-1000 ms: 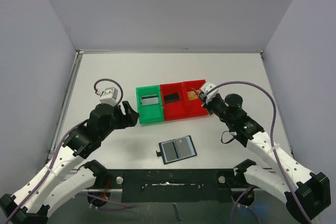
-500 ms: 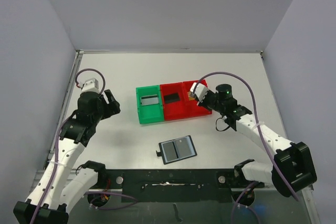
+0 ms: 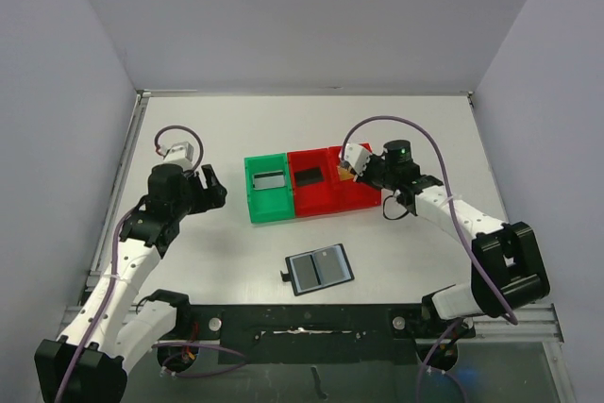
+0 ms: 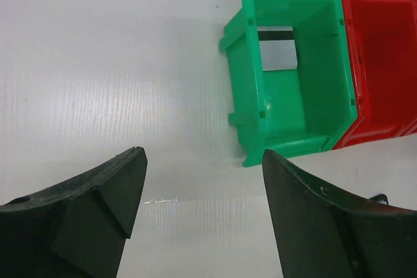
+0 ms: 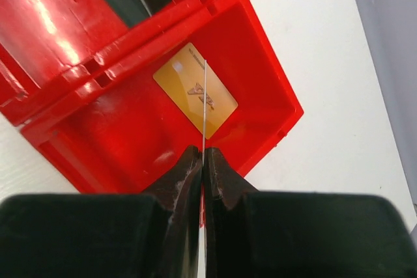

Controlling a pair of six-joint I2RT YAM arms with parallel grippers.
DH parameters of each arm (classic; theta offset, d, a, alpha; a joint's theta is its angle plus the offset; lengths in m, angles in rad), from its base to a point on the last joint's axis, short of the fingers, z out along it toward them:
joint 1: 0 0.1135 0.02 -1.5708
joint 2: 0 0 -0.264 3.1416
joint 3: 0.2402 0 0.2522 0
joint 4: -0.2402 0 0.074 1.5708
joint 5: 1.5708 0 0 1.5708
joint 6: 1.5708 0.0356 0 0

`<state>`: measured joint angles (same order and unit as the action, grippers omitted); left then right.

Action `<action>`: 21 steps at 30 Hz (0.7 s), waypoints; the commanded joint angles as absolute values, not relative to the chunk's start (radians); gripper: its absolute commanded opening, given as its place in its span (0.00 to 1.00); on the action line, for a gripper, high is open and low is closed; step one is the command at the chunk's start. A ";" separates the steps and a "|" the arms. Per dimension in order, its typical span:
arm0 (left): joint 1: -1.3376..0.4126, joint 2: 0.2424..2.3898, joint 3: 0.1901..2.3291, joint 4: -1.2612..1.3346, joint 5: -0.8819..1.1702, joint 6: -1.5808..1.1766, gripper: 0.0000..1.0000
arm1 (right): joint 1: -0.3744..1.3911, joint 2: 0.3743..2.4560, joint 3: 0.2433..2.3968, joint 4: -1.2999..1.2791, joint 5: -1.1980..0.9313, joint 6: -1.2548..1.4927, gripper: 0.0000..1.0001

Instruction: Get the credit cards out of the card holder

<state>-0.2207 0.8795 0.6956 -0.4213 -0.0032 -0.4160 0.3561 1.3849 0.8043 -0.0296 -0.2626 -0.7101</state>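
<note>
The right gripper [image 5: 203,153] is seen pressed together on a thin sheet [image 5: 204,140], viewed only edge-on as a pale line standing out past the fingertips; what it is cannot be told for certain. It is held above the rightmost red bin [image 5: 130,128], on whose floor a tan-gold card [image 5: 186,86] is laid flat and askew to the walls. Just beside that bin, wall to wall, a second red bin [image 3: 310,199] is set, and a black card [image 3: 308,176] is seen lying inside it. A green bin [image 4: 306,122] is joined on the far side of the row, with a greyish card [image 4: 279,51] resting flat at its bottom.

The left gripper [image 4: 203,157] is spread wide with nothing between its fingers — it is held over bare table [image 3: 425,120] near the green bin, touching neither.

The card holder [image 3: 320,269] is laid open on the table nearer the arm bases than the bins are, apart from both grippers, its glossy blue-grey pockets turned up and its little tab [image 3: 284,276] pointed towards the left arm's side.
</note>
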 commanded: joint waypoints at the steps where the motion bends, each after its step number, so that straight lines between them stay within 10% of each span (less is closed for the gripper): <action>1: -0.216 0.864 0.702 -0.317 -0.025 -0.364 0.72 | 0.338 1.420 0.888 -0.031 -0.268 -0.785 0.00; 21: -0.208 0.843 0.692 -0.329 -0.124 -0.340 0.73 | 0.351 1.693 1.035 0.043 -0.262 -0.903 0.00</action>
